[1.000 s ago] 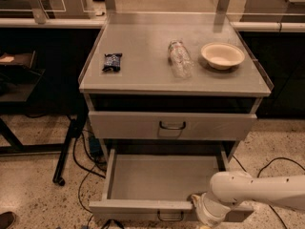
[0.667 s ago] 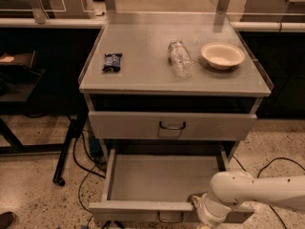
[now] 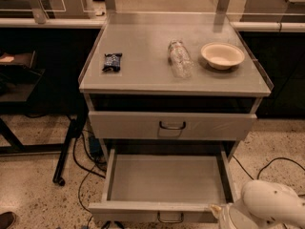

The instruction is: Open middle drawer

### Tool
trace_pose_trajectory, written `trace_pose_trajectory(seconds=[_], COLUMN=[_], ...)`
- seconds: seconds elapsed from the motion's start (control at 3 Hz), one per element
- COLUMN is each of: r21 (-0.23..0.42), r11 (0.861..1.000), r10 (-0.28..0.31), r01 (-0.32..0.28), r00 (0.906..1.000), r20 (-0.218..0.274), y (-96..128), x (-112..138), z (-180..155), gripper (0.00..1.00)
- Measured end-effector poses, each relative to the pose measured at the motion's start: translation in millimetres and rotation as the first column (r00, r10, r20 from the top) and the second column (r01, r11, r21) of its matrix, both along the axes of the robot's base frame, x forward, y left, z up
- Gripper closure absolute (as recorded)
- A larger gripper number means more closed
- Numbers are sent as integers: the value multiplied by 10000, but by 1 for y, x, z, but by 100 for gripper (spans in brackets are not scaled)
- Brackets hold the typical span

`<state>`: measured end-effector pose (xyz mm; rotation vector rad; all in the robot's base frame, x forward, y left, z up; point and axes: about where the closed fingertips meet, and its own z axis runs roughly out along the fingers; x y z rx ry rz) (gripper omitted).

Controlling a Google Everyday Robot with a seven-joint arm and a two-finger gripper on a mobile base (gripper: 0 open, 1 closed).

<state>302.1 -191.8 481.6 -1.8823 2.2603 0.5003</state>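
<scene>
The middle drawer is pulled out wide, showing a plain grey inside. Its front edge carries a small dark loop handle at the bottom of the view. Above it, a taller-fronted drawer with the same kind of handle is pushed in. My white arm comes in from the bottom right corner. My gripper sits at the right end of the open drawer's front, to the right of its handle and mostly hidden by the arm.
On the cabinet top lie a dark snack packet, a clear plastic bottle on its side and a beige bowl. Cables and a black stand leg are on the floor at the left.
My arm and gripper have moved to the right along the drawer front, away from the handle. The drawer stays open as before.
</scene>
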Motion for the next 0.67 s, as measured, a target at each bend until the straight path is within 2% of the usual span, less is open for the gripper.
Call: trace_pose_trajectory(seconds=[0.33, 0.67], r21=[160, 151], r11=[9983, 9985], r10=[-571, -534], r01=[568, 532], r00=[9982, 9984], r20=[204, 175], y=[-18, -17], x=[-29, -29], z=[35, 33], gripper=[0, 0])
